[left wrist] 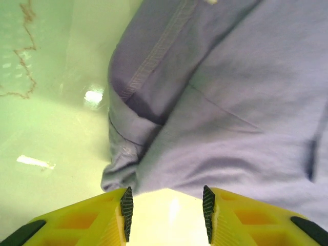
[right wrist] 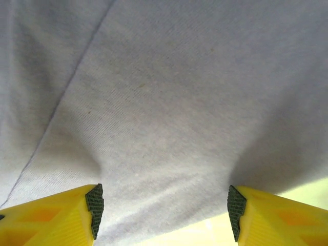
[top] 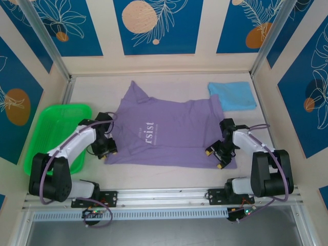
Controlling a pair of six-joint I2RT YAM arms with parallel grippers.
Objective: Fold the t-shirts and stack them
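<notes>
Purple tee (top: 169,130) lettering (top: 148,129) partly hidden, reads "rsist"; L tool (left wrist: 166,190) part-open, R tool (right wrist: 164,188) part-open, both empty.

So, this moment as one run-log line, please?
purple t-shirt: spread out | blue t-shirt: folded, far right | left gripper: open, at purple edge | right gripper: open

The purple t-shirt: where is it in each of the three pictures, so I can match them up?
Top external: the purple t-shirt lies spread in the middle of the table.
Left wrist: it covers the upper right, a stitched fold at centre.
Right wrist: it lies across top and middle.
Shared landmark: its edge, just ahead of the yellow jaws in both wrist views.
</notes>
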